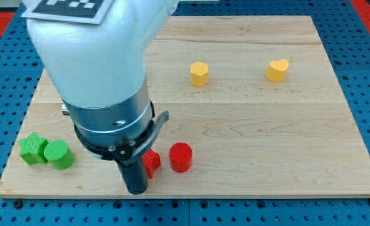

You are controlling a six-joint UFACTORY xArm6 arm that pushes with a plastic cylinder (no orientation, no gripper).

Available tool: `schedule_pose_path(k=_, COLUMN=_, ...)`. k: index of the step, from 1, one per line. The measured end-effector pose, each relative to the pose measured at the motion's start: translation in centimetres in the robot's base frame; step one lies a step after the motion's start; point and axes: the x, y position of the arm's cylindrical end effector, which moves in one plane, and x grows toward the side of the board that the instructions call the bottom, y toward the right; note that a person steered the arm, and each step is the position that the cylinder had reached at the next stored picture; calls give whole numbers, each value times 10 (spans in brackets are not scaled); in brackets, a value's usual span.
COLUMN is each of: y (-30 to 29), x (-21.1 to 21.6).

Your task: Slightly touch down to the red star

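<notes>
The red star (pixel 152 162) lies near the view's bottom, left of centre, partly hidden by the arm. My tip (pixel 137 190) stands just to its lower left, touching or almost touching its left side. A red cylinder (pixel 180 157) stands close to the star's right, with a small gap between them.
A green star (pixel 31 149) and a green cylinder (pixel 59 154) sit together at the bottom left. A yellow hexagon (pixel 199 73) and a yellow heart (pixel 277 69) lie toward the view's top right. The arm's white body (pixel 91 56) hides the board's upper left. The board's bottom edge (pixel 235 195) is just below my tip.
</notes>
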Motion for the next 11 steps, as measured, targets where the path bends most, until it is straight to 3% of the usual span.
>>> schedule_pose_path(k=2, y=12, x=-5)
schedule_pose_path(k=4, y=-20, x=-9)
schedule_pose_path(k=5, y=-67, x=4)
schedule_pose_path(k=7, y=-225, x=5)
schedule_pose_path(k=11, y=-205, x=-88)
